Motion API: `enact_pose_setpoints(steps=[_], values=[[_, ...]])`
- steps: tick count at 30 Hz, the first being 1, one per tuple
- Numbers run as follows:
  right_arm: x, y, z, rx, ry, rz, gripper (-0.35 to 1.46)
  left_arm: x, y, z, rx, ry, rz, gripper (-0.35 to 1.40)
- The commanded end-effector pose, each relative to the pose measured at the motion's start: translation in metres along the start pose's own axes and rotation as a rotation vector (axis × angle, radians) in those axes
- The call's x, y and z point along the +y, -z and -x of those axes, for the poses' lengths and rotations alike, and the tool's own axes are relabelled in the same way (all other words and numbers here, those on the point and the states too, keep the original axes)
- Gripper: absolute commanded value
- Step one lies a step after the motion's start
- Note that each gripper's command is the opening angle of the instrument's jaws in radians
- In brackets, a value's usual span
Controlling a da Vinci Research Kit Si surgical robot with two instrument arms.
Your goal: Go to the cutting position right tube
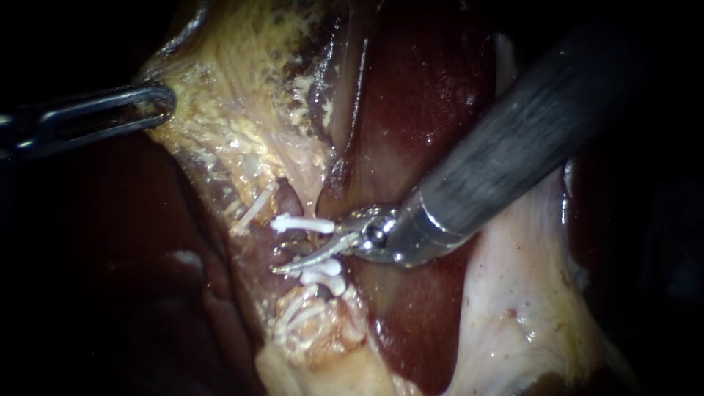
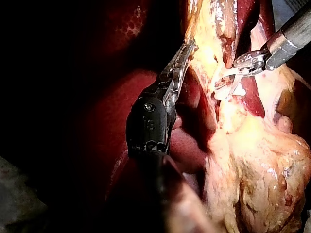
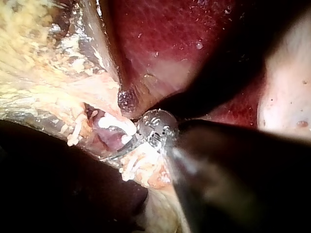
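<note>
Right instrument (image 1: 304, 249) between two clips (image 1: 302, 224) (left instrument (image 1: 158, 103) on tissue (image 1: 242, 88), leftward).

Wet, glossy liver (image 1: 425, 95); rough fatty tissue (image 1: 242, 88) upper left; polished metal right tool (image 1: 312, 253); matt grey shaft (image 1: 528, 139); smooth white plastic clips (image 1: 301, 224).

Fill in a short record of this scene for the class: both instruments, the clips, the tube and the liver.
left instrument: shut on yellow tissue at its edge
right instrument: open, tip at the tube
clips: white, on the tube; one above the right instrument's tip, more below it
cutting position: the gap between the clips, where the tip lies
liver: dark red, behind the right instrument's shaft
</note>
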Motion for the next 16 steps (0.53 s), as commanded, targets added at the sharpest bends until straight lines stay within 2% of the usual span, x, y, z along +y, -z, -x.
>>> enact_pose_setpoints(steps=[1, 16], values=[[0.0000, 0.0001, 0.0000, 0.000, -0.005, 0.001, 1.23, 0.0000, 0.0000, 0.0000, 0.000, 0.000, 0.000, -0.35], [-0.0001, 0.0001, 0.0000, 0.000, -0.011, 0.000, 1.23, 0.0000, 0.0000, 0.0000, 0.000, 0.000, 0.000, -0.35]])
